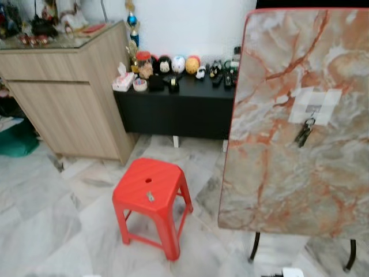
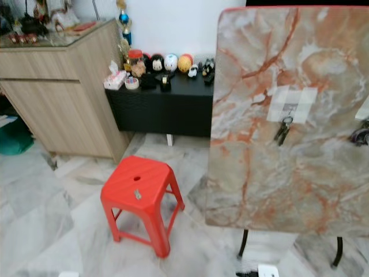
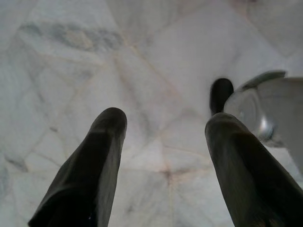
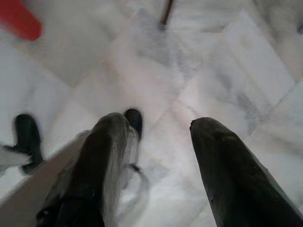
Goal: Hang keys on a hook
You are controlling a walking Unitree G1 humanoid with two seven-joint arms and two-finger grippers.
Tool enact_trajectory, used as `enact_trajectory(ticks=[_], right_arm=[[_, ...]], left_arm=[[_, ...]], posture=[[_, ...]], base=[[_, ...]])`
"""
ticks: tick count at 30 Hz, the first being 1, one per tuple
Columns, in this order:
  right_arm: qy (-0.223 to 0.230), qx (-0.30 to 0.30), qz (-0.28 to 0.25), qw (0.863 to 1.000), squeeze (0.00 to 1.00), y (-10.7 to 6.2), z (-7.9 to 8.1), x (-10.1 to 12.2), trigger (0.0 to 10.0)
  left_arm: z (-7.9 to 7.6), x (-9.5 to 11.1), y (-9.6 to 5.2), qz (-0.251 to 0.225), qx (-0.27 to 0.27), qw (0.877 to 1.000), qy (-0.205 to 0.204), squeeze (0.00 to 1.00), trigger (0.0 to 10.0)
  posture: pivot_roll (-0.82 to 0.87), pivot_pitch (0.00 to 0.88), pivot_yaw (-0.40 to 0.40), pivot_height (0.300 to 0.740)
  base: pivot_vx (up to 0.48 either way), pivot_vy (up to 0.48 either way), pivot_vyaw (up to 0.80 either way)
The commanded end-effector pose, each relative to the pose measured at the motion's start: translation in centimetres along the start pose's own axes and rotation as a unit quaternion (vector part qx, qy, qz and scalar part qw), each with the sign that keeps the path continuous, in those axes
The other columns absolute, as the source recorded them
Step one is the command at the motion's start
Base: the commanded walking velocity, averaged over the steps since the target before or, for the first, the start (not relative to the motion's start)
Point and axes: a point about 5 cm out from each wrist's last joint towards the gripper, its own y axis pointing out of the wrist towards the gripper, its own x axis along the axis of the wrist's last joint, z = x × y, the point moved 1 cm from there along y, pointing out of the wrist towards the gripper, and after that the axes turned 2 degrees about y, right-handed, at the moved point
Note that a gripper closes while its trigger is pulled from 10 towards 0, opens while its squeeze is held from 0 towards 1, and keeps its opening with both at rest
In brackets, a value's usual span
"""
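On the far left you are seeing a wooden cabinet, and to its right a low black bench carrying small figurines against the wall. In the near middle a red stool is standing on the marble floor, with a small metallic item lying on its seat; it looks like a key, though it is too small for you to be sure. On the right a marble tabletop is standing upright on its legs, with a white taped patch carrying a hook. A bunch of keys is already hanging from that hook.

Both arms are hanging low over the floor. Your left end effector is released, its fingers spread apart with nothing between them. Your right end effector is likewise released and empty.

If the item on the stool is the one to hang, you are best stepping closer and squaring up to the stool first. Then lower the nearer end effector straight over the seat, and pinch the item by its edge. It is lying flat, so it may slide on the plastic seat. Once lifted, approach the hook level and slip the ring over its tip without knocking the hanging bunch.
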Motion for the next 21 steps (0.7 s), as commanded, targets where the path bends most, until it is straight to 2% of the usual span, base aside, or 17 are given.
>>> enact_trajectory(ticks=[1,21], right_arm=[[0.004,0.004,-0.009,1.000,0.00,0.08,0.42,0.58,10.0],[0.011,0.004,-0.015,1.000,0.00,0.08,0.49,0.56,10.0]], left_arm=[[0.34,-0.57,-0.09,0.010,0.004,1.000,0.013,0.00,10.0],[0.41,-0.66,-0.12,0.011,0.003,1.000,0.018,0.00,10.0]], posture=[[0.05,0.000,0.015,0.740],[0.04,0.000,0.017,0.740]], base=[[0.000,0.345,0.00],[0.000,0.347,0.00]])
